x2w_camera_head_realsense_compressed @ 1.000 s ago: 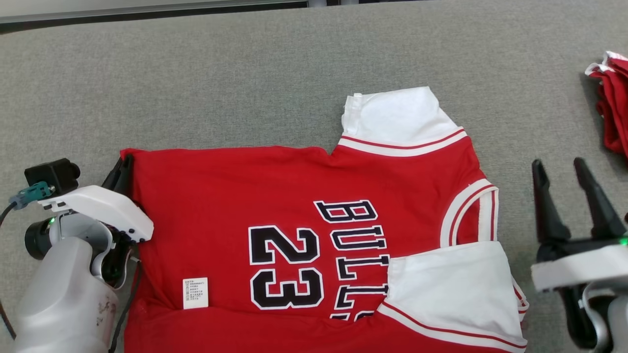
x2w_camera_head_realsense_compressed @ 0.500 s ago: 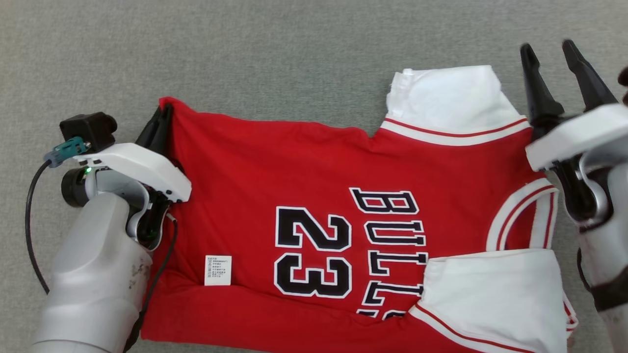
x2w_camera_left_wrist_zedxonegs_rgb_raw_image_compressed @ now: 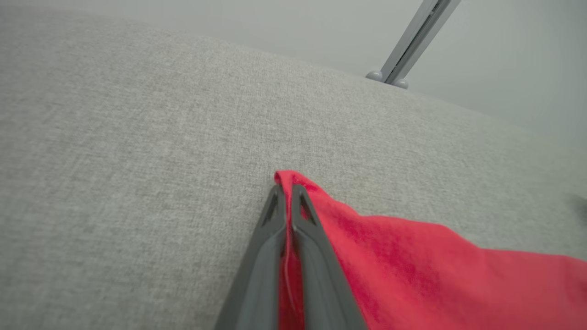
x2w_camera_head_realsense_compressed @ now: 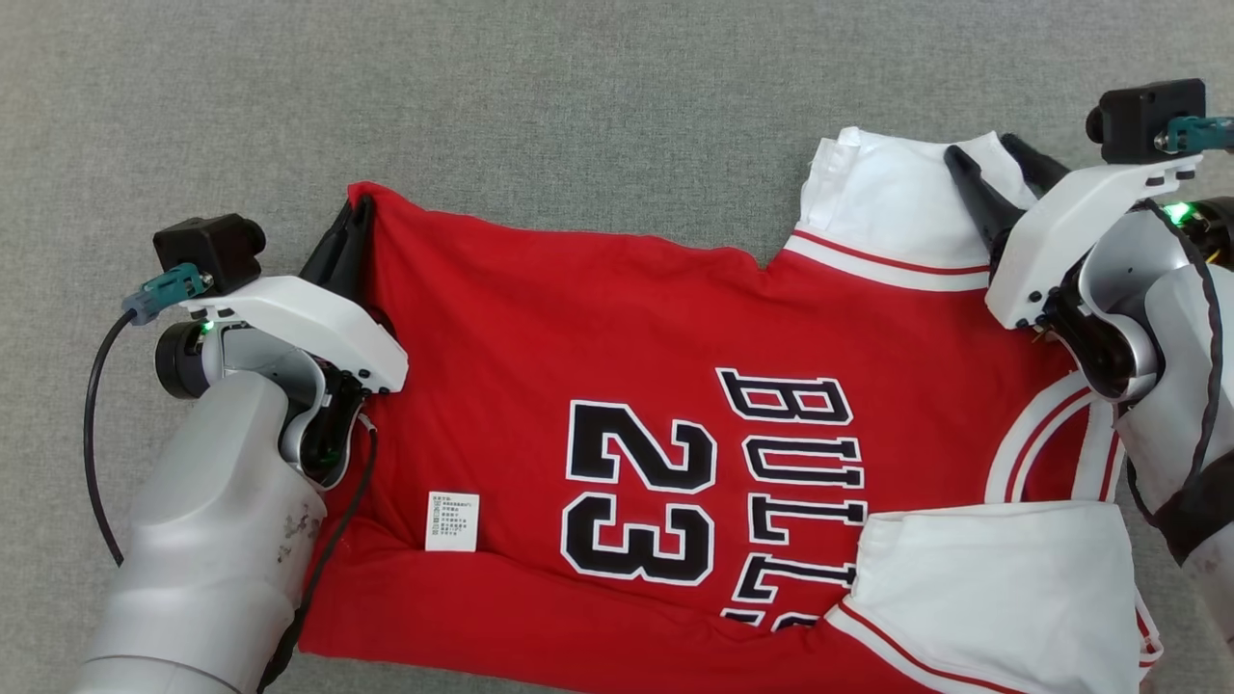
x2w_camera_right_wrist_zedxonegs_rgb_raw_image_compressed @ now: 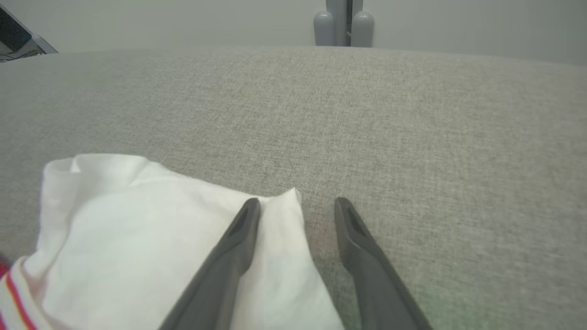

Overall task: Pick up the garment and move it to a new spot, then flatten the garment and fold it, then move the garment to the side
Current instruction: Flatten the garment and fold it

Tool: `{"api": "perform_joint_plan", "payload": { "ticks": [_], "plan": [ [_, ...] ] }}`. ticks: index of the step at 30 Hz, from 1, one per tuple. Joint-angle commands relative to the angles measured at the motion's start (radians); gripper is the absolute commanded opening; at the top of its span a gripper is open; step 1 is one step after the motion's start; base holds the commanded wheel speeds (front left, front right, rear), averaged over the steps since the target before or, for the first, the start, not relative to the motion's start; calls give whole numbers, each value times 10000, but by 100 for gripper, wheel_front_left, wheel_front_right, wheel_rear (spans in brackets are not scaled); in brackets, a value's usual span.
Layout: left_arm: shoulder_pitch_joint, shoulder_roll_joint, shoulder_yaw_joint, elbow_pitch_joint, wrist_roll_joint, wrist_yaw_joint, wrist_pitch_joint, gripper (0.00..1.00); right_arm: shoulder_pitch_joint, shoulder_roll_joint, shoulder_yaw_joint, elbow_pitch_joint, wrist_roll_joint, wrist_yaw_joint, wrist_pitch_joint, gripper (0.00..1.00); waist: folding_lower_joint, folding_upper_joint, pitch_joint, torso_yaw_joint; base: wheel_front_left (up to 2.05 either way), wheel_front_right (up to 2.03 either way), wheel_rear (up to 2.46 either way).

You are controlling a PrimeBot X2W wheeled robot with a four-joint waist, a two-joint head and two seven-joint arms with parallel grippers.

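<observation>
Across mid-frame the garment (x2w_camera_head_realsense_compressed: 598,328) lies spread on the bench (x2w_camera_head_realsense_compressed: 578,96). My left gripper (x2w_camera_left_wrist_zedxonegs_rgb_raw_image_compressed: 285,187) is clamped on its red corner, left; my right gripper (x2w_camera_right_wrist_zedxonegs_rgb_raw_image_compressed: 297,204), jaws apart, straddles the white sleeve (x2w_camera_head_realsense_compressed: 887,198) edge, upper right. Flattening, I judge: next, pinch that sleeve.

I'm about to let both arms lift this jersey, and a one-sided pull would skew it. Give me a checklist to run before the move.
1. Left tool shut on a hem corner of the red basketball jersey with white sleeves: ok.
2. Right tool closed on the far white sleeve: not ok, jaws open.
3. Sleeve edge between the right fingers: ok, one lies over the cloth, the other over the grey fabric surface.
4. Jersey flat: not ok, the near white sleeve is folded over the lettering.
5. Sleeve cloth raised enough to pinch: cannot tell.
</observation>
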State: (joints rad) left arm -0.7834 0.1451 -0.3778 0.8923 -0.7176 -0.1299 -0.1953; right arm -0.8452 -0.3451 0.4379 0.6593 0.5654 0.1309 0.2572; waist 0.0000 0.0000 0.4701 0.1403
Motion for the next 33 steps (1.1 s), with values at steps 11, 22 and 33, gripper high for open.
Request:
{"api": "perform_joint_plan", "payload": {
  "ticks": [11, 22, 33],
  "plan": [
    [182, 590, -267, -549, -530, -11, -452, 0, -114, -638, 385, -796, 604, -4, -1610, 0, 0, 0, -277, -111, 0, 0, 0],
    [1110, 1082, -141, -1979, -1047, -11, -436, 0, 984, -999, 127, -1981, 949, -4, -2559, 0, 0, 0, -586, -301, 0, 0, 0],
    [2712, 1944, 147, -4270, -1867, 164, 555, 0, 3330, -1252, -633, -4618, 1033, -4, -2734, 0, 0, 0, -697, -615, 0, 0, 0]
  ]
}}
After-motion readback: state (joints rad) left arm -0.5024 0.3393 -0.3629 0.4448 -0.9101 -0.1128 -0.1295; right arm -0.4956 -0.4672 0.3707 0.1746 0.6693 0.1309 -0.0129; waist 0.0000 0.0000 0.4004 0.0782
